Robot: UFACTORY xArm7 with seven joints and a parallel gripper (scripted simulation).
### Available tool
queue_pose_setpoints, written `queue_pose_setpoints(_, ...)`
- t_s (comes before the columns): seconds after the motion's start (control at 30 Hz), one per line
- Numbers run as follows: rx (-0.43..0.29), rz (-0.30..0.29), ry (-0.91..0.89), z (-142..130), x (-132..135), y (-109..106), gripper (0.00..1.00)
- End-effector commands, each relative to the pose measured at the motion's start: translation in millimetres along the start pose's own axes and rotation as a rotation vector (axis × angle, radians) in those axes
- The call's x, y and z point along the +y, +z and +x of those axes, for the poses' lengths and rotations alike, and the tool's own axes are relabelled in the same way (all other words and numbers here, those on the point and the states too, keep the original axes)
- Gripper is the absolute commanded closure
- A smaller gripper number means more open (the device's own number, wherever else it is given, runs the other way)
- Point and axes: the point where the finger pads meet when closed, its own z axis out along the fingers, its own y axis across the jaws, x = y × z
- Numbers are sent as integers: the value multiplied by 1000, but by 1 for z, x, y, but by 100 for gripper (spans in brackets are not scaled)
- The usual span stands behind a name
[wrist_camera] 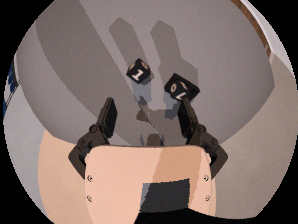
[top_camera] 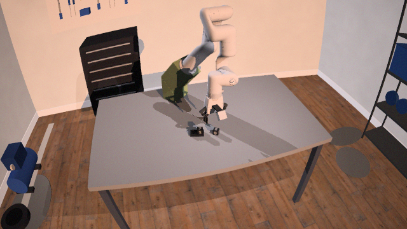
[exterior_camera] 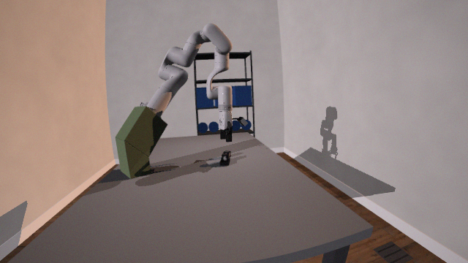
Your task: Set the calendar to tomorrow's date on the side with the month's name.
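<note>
Legible markings are limited to the two dark cubes in the wrist view. The left cube (wrist_camera: 139, 71) carries a white mark on its upward face that resembles a "1", though it is too blurred to confirm. The right cube (wrist_camera: 180, 88) also carries a white mark, possibly a "7"; it cannot be read with certainty. No other text is legible.

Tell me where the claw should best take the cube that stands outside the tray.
Probably its two opposite side faces, coming straight down from above: the cube stands free on the table, apart from the tray, so nothing blocks its sides. The claw is open, empty.
</note>
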Motion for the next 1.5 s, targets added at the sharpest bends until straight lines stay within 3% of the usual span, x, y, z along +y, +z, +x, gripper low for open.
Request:
queue_pose_setpoints(0.0, -1, 2, -140, 0, 2, -1, 0)
queue_pose_setpoints(0.07, -1, 2, -141, 0, 2, -1, 0)
queue_pose_setpoints(0.1, -3, 0, -259, 0, 4, -1, 0)
queue_pose_setpoints(0.53, -9, -4, -665, -1, 6, -2, 0)
queue_pose_setpoints(0.6, -9, -4, -665, -1, 6, -2, 0)
queue_pose_setpoints(0.63, -9, -4, -761, -1, 6, -2, 0)
queue_pose_setpoints(1.47, 2, -7, -1540, 3, 2, -3, 0)
